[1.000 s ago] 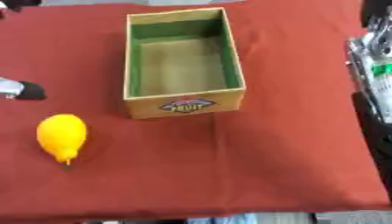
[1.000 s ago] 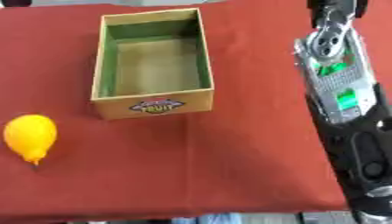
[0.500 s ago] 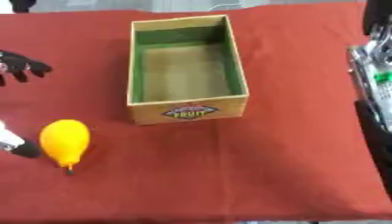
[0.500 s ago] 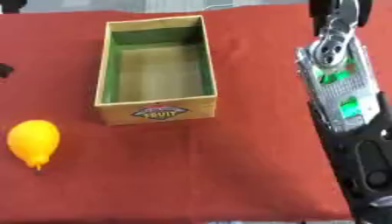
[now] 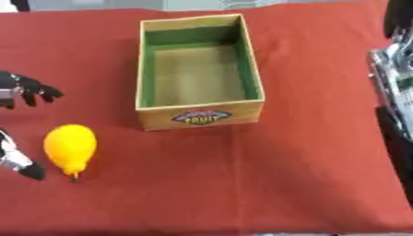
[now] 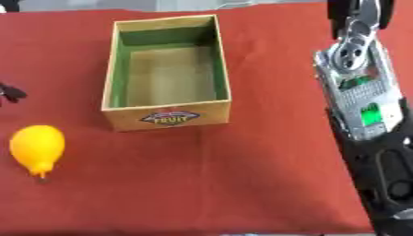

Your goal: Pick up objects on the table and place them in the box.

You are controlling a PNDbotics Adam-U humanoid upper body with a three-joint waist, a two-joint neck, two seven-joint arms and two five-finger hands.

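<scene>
Red cloth covers the table (image 5: pixel 306 175). The box (image 5: pixel 198 117), cardboard with a green lining and a "FRUIT" label on its near wall, sits toward the far middle, long axis running away from the camera; nothing shows inside it. A yellow pear (image 5: pixel 70 146) lies on the cloth to the near left of the box, well apart from it, stem tip pointing toward the near edge. The left hand (image 5: pixel 22 88) enters at the left edge, level with the box's near wall: black fingers (image 5: pixel 47 92) spread and slightly bent above the pear's far side, and the thumb (image 5: pixel 24 166) reaching in lower down, just beside the pear's near left flank. The hand brackets the fruit in a wide-open span, holding nothing; whether the thumb touches the skin cannot be told. The right arm (image 6: pixel 363 106) runs along the right edge, to the right of the box, silver casing with green parts showing in the right eye view, black segment nearer the camera. The right hand itself is only partly in frame, so its state goes unrecorded.
</scene>
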